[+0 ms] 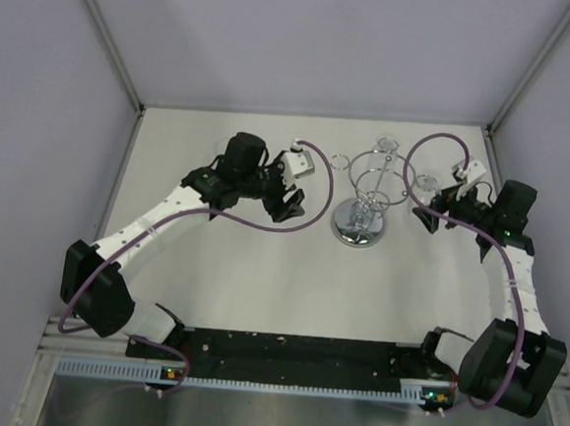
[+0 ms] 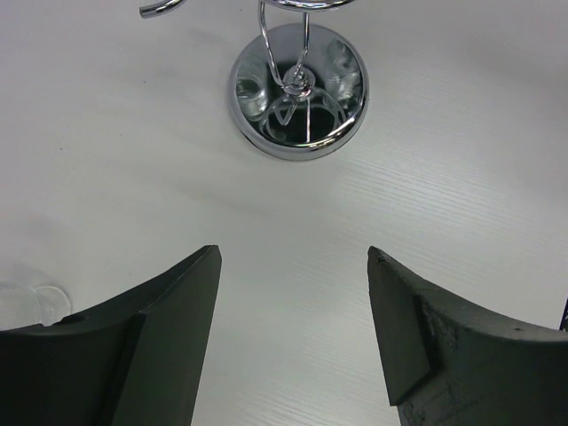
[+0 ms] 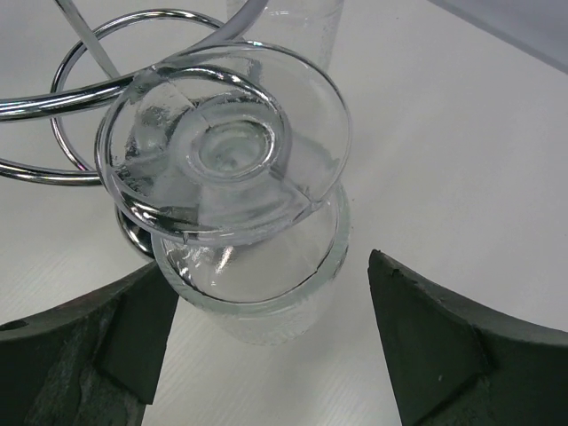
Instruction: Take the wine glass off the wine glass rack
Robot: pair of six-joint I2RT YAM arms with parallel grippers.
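Observation:
The chrome wine glass rack stands mid-table on its round mirror base. A clear wine glass hangs upside down from a wire ring on the rack's right side, foot uppermost and bowl below. My right gripper is open around the bowl: the left finger is at the glass wall, and the right finger stands clear of it. My left gripper is open over bare table left of the rack, with nothing between its fingers.
A second clear glass shows behind the hanging one, at the rack's far side. A small transparent piece lies on the table beside my left finger. Grey walls close off the table on the left, right and back.

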